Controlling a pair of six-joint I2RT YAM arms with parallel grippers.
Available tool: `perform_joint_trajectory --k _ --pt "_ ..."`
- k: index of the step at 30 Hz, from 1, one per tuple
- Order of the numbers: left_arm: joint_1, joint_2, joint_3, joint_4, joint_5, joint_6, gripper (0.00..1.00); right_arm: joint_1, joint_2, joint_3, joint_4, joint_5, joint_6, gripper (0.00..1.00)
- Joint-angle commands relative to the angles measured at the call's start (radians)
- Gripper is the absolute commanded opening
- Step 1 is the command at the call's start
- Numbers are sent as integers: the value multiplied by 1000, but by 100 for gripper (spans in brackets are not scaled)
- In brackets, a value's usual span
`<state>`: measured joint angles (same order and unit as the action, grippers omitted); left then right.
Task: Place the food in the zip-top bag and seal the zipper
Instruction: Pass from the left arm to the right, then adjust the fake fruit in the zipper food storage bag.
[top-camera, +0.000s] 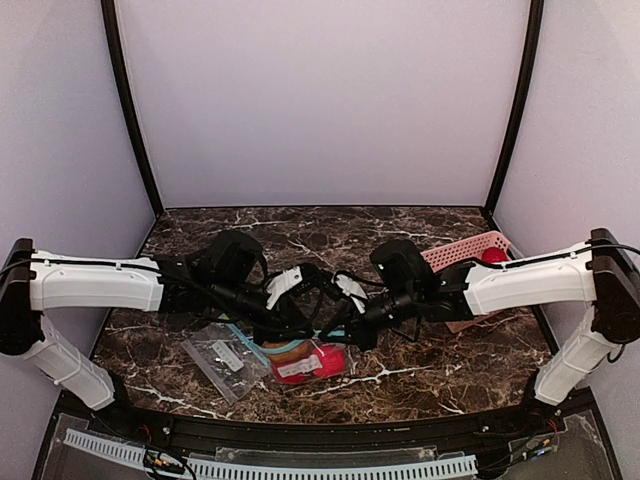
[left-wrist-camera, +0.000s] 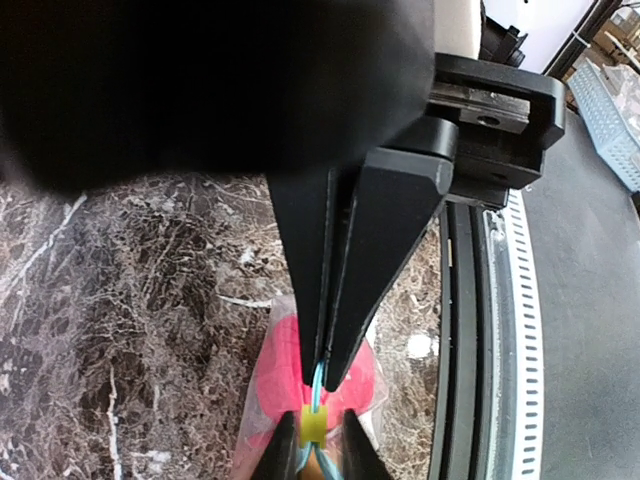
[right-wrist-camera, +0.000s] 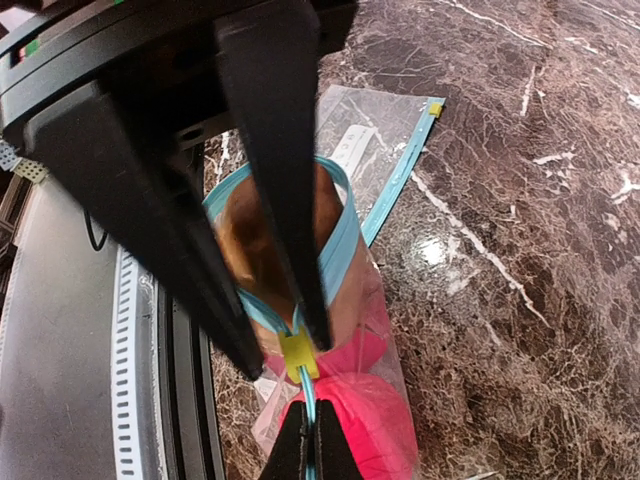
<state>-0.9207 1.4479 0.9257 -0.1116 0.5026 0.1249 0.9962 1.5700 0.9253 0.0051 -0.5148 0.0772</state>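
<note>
On a dark marble table (top-camera: 430, 350), two robot arms meet at 6 o'clock, near the front edge, over the zip-top bag (right-wrist-camera: 368, 295). The bag lies there with food inside: a brown piece (right-wrist-camera: 255, 235) at its mouth and red pieces (right-wrist-camera: 365, 415) deeper in.

The right gripper (left-wrist-camera: 318, 378) is pinched shut on the closed end of the teal zipper (right-wrist-camera: 338, 235). The left gripper (right-wrist-camera: 287, 350) is open around the yellow slider (right-wrist-camera: 298, 356), just beside it.

The rest of the zipper gapes in a loop around the brown piece. That is the likely trouble. If the slider is dragged along, it may jam against the fruit or slip from the narrow fingers. The thin strip could also pull out of the right pinch.

A red piece (top-camera: 493, 255) sits in the pink basket (top-camera: 462, 250) at 3 o'clock, so sealing now might leave it out.

A white label (top-camera: 298, 369) on the bag carries print too small to read. So does the spare bag (top-camera: 222, 358) at 7 o'clock.
</note>
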Motion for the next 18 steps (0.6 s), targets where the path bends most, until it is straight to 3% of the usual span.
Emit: perform_joint_trajectory --k 1,4,8,12,18 --pt "2 -61 -45 44 -98 -154 28 8 -14 -3 47 16 -8 0" --pt "0 -115 -65 51 -157 -255 55 8 -20 -11 52 17 -7 0" --pt "0 -184 -93 -7 -269 -422 76 8 -25 -15 58 18 -7 0" --pt "14 -259 -128 -92 -367 -561 86 8 -25 -11 59 18 -11 0" --pt "87 -336 -211 -148 -336 -732 88 9 -26 -17 66 16 -5 0"
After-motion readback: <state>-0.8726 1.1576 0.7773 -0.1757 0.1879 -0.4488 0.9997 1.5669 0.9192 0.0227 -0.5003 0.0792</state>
